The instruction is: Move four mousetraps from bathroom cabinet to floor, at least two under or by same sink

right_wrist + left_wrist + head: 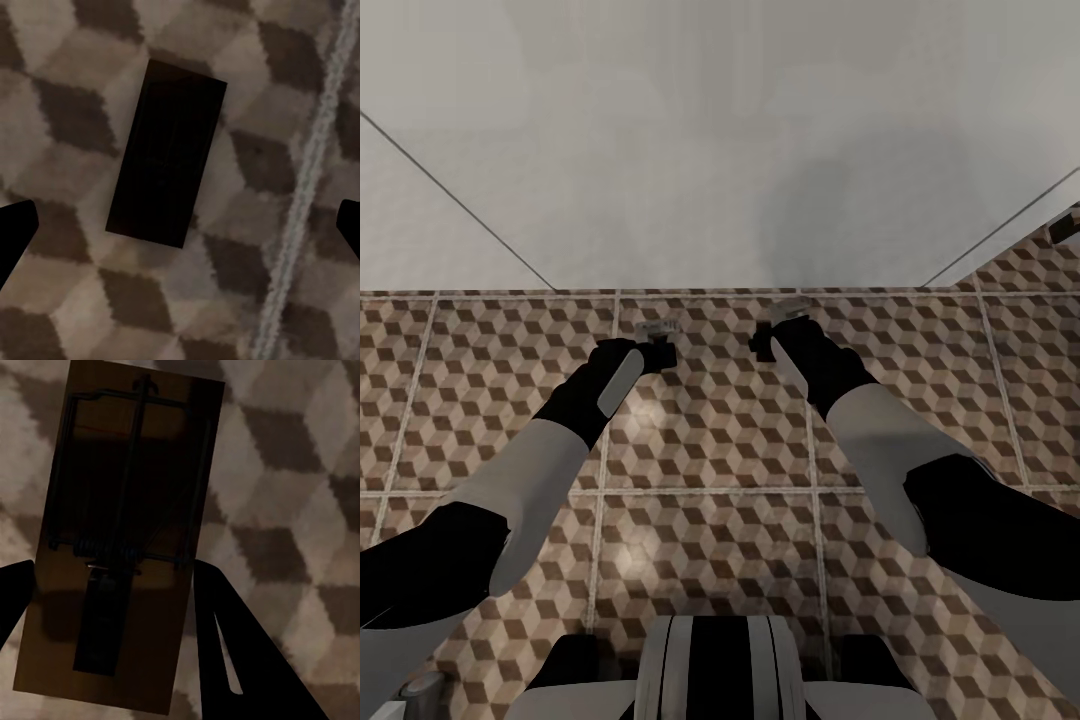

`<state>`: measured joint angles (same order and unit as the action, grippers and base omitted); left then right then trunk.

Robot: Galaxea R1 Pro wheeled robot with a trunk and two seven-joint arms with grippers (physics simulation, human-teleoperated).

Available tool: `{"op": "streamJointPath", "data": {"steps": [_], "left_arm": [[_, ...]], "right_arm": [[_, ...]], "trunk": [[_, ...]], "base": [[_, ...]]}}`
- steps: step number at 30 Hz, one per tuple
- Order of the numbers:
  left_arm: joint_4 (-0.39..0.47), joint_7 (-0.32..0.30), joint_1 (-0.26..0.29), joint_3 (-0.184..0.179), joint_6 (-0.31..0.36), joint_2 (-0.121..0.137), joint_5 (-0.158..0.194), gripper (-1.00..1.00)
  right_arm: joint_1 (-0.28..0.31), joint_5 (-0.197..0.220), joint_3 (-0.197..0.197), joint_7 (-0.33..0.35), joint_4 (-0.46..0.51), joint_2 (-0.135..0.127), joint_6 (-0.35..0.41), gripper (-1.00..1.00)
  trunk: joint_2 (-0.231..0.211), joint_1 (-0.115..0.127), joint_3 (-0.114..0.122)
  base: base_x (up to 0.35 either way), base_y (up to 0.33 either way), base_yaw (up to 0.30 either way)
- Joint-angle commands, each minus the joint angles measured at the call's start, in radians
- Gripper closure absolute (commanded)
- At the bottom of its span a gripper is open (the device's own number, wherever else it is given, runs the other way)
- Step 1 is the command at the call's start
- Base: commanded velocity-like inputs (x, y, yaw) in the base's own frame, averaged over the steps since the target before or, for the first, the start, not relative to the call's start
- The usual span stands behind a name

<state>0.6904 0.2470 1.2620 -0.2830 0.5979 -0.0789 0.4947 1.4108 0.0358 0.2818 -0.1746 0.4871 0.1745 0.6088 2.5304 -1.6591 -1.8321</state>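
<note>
Looking down from the head camera, both black-and-white arms reach forward over the bathroom floor point(710, 440), whose tiles carry a brown, beige and grey cube pattern with pale grout lines. A pale cabinet-like unit rises just beyond the two grippers.

The left gripper point(657, 342) points down at the tiles, close to the foot of the unit. In the left wrist view its fingers point(247, 652) stand on either side of a mousetrap point(120, 540), a flat brown wooden slab with a dark wire bar, spring and plate on top. The dark fingertips sit right at the slab's long edges, so the gripper looks closed on it, holding it between them. Whether the slab touches the floor cannot be told.

The right gripper point(778, 330) hangs beside the left one, also near the unit. In the right wrist view its two fingertips point(16, 236) sit far apart at the picture's edges, spread wide with nothing between them. A second mousetrap point(166, 154), in deep shadow and nearly black, lies flat on the tiles ahead of the fingertips, clear of both, with a grout line point(315, 172) running near it
</note>
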Motion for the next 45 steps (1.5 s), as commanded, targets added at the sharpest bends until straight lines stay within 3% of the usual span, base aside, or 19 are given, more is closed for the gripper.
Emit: {"op": "streamJointPath", "data": {"steps": [1,45], "left_arm": [[0.001,0.009,0.0,-0.004,0.003,0.001,0.007,1.0],[0.003,0.008,0.0,-0.005,0.002,-0.001,0.006,1.0]], "right_arm": [[0.0,0.004,0.003,-0.006,0.001,0.0,0.005,-1.0],[0.0,0.004,0.003,-0.006,0.001,0.0,0.005,-1.0]], "trunk": [[0.0,0.0,-0.001],[0.0,0.0,-0.001]], "base": [[0.0,0.0,0.0],[0.0,0.0,0.0]]}}
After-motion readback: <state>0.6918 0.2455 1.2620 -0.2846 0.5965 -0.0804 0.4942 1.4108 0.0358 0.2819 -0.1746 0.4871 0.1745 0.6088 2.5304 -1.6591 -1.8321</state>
